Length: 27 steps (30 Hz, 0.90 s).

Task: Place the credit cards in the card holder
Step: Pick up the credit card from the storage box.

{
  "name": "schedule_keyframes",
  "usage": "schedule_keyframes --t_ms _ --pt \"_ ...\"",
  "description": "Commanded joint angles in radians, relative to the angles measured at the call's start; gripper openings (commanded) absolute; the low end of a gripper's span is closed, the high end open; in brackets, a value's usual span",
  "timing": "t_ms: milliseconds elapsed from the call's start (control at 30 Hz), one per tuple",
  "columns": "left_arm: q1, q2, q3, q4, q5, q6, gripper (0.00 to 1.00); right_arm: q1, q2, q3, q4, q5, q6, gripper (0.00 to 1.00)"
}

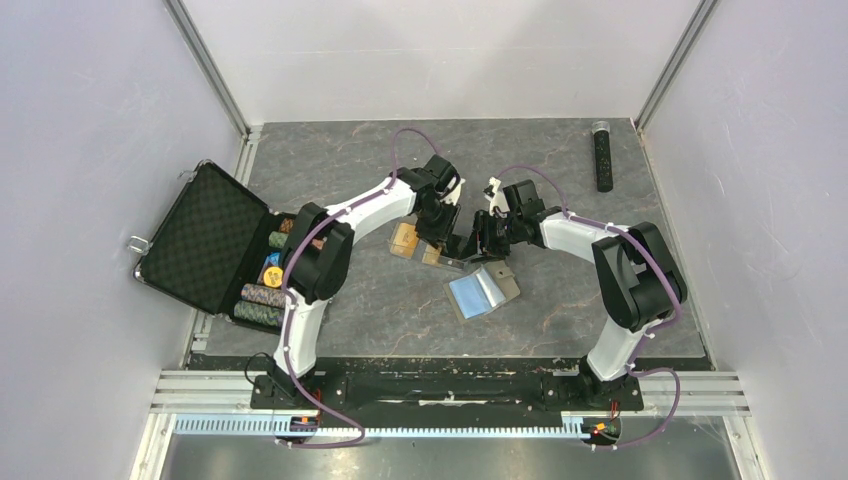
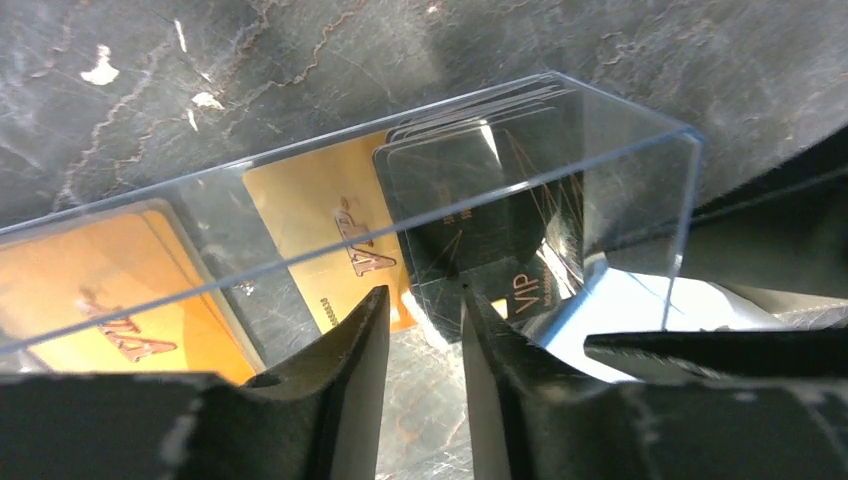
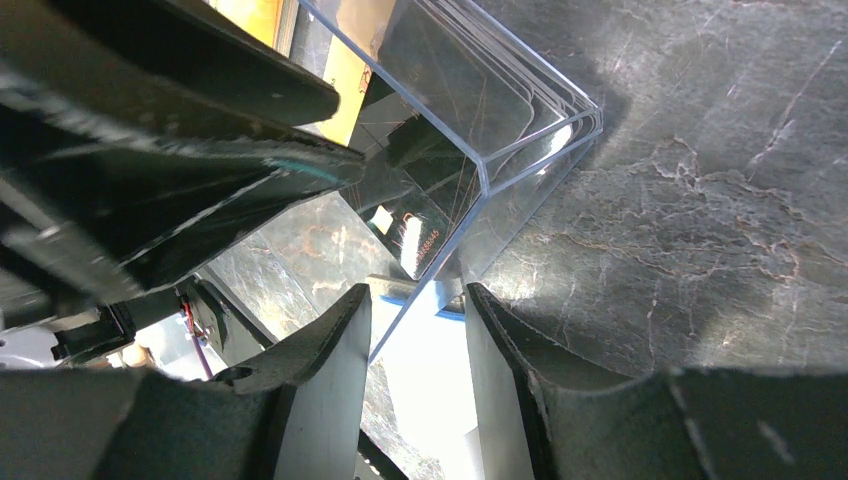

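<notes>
Lying open, card holder [image 1: 483, 292] slants diagonally.

The left arm [image 1: 370, 205] and right arm [image 1: 575, 232] share white links, bulky black joints, matte black fingers [image 2: 345, 385] and purple cables [image 1: 284, 335] looping up from black bases [image 1: 285, 390].
</notes>
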<state>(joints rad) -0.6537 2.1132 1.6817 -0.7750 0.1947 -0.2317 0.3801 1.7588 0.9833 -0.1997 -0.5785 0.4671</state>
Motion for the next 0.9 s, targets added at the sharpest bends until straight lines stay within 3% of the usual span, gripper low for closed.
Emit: schedule_keyframes --t_ms 0,200,700,867 --pt "0.005 0.041 0.012 0.003 0.051 -0.008 0.33 0.002 -0.018 -0.003 0.013 0.005 -0.017 0.42" --pt "0.003 0.032 0.016 0.002 0.068 -0.005 0.02 0.001 -0.016 -0.003 0.014 0.005 -0.017 0.42" --pt "0.002 -0.022 0.036 0.031 0.106 -0.032 0.02 0.002 -0.015 -0.004 0.013 0.005 -0.018 0.42" --pt "0.003 -0.048 0.008 0.075 0.129 -0.049 0.09 0.001 -0.015 -0.006 0.013 0.005 -0.019 0.42"
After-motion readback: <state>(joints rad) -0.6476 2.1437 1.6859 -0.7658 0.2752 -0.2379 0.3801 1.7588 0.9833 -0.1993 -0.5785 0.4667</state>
